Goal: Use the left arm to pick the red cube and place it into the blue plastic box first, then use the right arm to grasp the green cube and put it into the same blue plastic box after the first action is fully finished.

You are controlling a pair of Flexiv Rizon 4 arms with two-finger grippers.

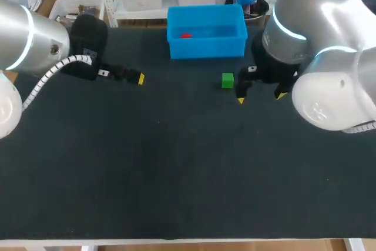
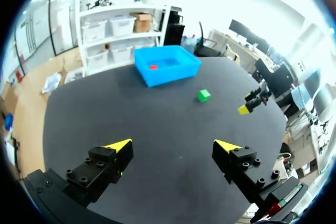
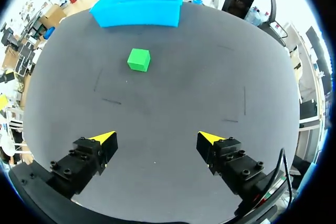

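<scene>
Two cubes, one already in. Head view: red cube [image 1: 185,36] sits inside the blue plastic box [image 1: 207,48] at upper centre of the frame, in the box's left half. Green cube [image 1: 227,80] is on the desk [image 1: 176,168] just below the box's right front corner, not touching it. Left gripper [image 1: 135,77] is at left-centre over bare desk, well apart from the box. Right gripper [image 1: 261,97] is right of centre, just beside the green cube, fingers spread, nothing held.

Left wrist view: left gripper [image 2: 173,146] released, fingers wide apart, only bare desk between them. Ahead of it is the blue plastic box [image 2: 173,72] with the red cube [image 2: 153,67] inside. The green cube [image 2: 203,95] lies nearer than the box, with the right gripper [image 2: 247,108] near it, no contact.

Right wrist view: right gripper [image 3: 156,138] released, empty. Green cube [image 3: 139,60] is ahead of it on the desk – between gripper and blue plastic box [image 3: 139,14], clear of both.
</scene>
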